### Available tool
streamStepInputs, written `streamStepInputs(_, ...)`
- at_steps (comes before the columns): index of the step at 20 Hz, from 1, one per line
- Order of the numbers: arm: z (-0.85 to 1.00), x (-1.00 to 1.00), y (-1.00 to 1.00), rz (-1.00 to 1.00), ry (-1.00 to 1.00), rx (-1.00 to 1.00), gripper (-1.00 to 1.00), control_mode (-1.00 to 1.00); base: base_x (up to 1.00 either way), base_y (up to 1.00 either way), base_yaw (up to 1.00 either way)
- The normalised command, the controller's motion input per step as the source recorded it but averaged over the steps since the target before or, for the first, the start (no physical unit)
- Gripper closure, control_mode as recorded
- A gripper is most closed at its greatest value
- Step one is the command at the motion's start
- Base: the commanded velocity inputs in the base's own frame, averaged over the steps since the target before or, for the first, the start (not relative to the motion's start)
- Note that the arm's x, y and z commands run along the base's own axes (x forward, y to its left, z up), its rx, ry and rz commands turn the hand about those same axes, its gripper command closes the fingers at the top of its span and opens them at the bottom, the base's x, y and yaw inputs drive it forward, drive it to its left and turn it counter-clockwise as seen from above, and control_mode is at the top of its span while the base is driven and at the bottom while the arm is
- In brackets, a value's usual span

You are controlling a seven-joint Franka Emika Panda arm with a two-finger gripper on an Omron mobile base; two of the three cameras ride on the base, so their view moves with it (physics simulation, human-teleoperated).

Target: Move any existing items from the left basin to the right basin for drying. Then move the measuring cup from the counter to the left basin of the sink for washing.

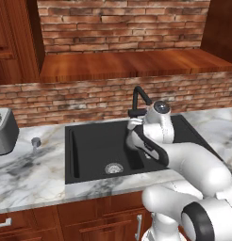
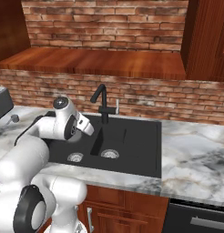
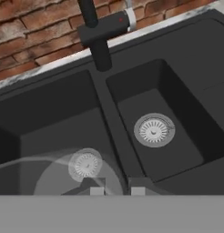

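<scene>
Here, gripper [image 3: 117, 187] narrowly closed on the clear cup [image 3: 77, 175], above the left basin [image 3: 45, 132], beside the divider, right basin [image 3: 177, 150] free.

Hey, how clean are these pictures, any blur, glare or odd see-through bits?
Hand view: the clear cup smears as a pale translucent arc over the left basin's drain; brick is soft. Left base view: flat even light, faint shadow beside the measuring cup. Right base view: no glare on the black sink.

I'm looking at my arm [image 1: 193, 164]: glossy white rounded shells, thick and tubular, with dark grey bands at the joints. A round grey cap tops the wrist [image 1: 161, 108]. Two small dark finger tips [image 3: 96, 185], pale pads.
</scene>
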Motion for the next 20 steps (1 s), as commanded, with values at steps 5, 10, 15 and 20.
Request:
streamStepInputs(5,0.00,0.00,-0.43,0.00,0.04,0.00,1.00,-1.00,0.00,0.00,0.00)
streamStepInputs(10,-0.04,0.00,-0.44,0.00,0.07,0.00,1.00,-1.00,0.00,0.00,0.00)
streamStepInputs(15,-0.14,0.02,-0.33,0.00,0.03,0.00,1.00,-1.00,0.00,0.00,0.00)
streamStepInputs(20,-0.29,0.03,-0.30,0.00,0.00,0.00,1.00,-1.00,0.00,0.00,0.00)
